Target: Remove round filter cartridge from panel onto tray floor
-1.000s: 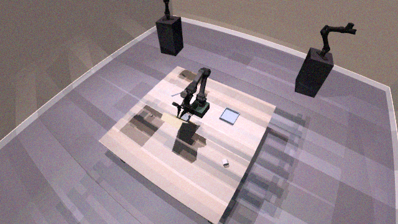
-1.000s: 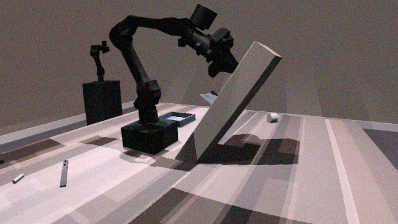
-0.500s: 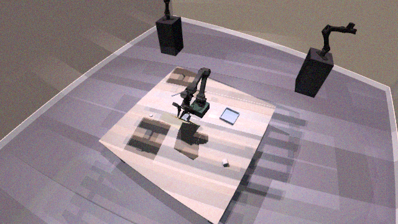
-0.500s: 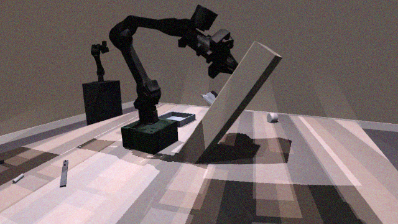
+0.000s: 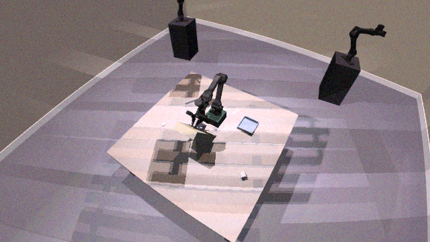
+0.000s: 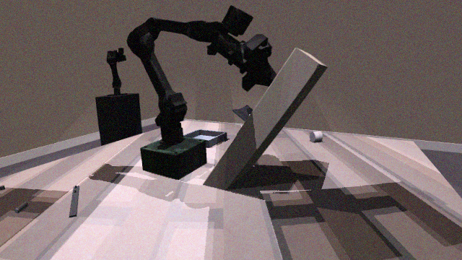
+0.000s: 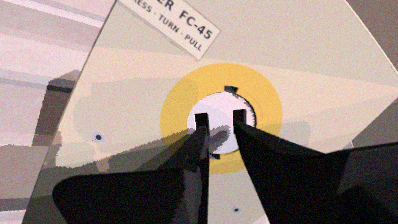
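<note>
The filter cartridge [image 7: 218,106] is a round white face inside a yellow ring [image 7: 175,107] on the tilted service panel [image 5: 184,129] [image 6: 285,97] [image 7: 135,80]. Its two dark slots stand side by side in the wrist view, with a dark gap along its right edge. My gripper [image 7: 220,130] has its fingers a little apart with nothing between them. The fingertips appear at the lower ends of the two slots; whether they are inside cannot be told. The panel hides them in the exterior view. The shallow tray [image 5: 248,126] [image 6: 217,140] is empty, beside the robot's green base.
The green base [image 5: 216,117] [image 6: 175,157] is close to the panel. A dark wedge-like piece [image 6: 243,112] juts from the panel's front. A small white cylinder [image 5: 243,175] [image 6: 316,136] and a grey bar [image 6: 73,201] lie on the table. Two other arms stand on black pedestals.
</note>
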You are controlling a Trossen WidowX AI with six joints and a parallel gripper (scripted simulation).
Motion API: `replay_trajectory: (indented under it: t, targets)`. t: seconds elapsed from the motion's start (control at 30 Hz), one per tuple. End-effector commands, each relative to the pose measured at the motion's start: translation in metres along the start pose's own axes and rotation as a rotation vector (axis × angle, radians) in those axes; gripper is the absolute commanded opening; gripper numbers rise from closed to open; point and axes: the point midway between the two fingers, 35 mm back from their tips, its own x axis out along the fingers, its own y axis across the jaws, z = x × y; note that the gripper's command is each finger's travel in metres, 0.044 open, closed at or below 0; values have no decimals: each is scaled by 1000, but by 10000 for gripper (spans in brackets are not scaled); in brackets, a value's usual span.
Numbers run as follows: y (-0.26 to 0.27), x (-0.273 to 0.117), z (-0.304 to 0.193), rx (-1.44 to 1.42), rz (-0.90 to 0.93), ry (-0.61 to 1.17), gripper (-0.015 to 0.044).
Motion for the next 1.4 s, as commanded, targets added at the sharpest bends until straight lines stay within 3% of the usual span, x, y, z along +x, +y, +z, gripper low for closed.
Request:
replay_trajectory:
  t: [0.0, 1.37]
  targets:
    - [-3, -1, 4, -4, -4, -8, 91]
    - [-2, 2, 3, -4, -4, -8, 91]
